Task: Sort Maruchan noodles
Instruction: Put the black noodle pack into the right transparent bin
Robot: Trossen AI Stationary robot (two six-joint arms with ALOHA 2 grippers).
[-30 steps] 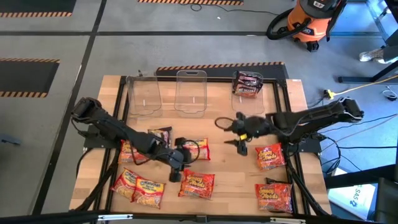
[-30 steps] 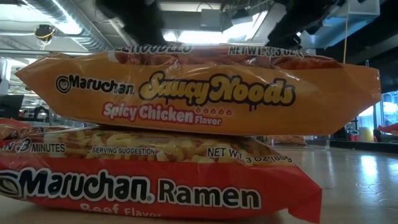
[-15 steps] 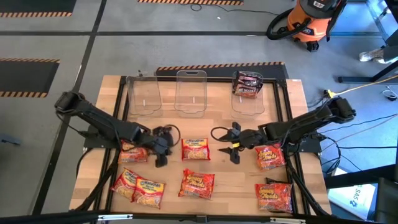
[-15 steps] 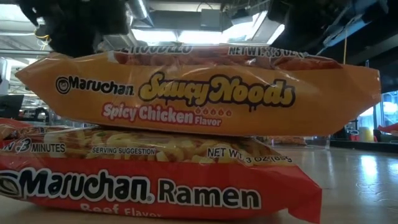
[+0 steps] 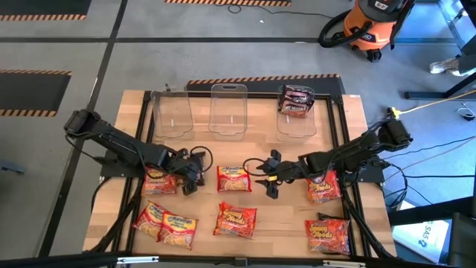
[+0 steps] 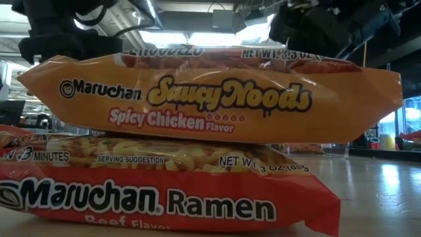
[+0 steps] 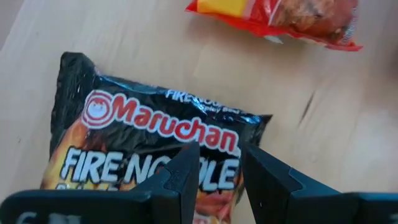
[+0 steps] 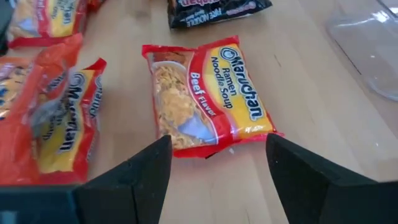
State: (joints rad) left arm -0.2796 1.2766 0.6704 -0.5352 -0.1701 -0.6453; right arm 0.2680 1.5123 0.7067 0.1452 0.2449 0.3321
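Your right gripper (image 8: pixel 217 180) is hovering wide open and empty just short of the beef packet (image 8: pixel 208 93). Farther off, your left gripper (image 7: pixel 221 180) is standing over the black packet (image 7: pixel 149 137), fingers narrowly parted, holding nothing. You're risking only pinching film, so either packet could slide.

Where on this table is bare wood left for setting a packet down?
Bare wood lies between the bins and the middle beef packet, and between the lower-middle packet and the right-corner packet. The left packet cluster is crowded.
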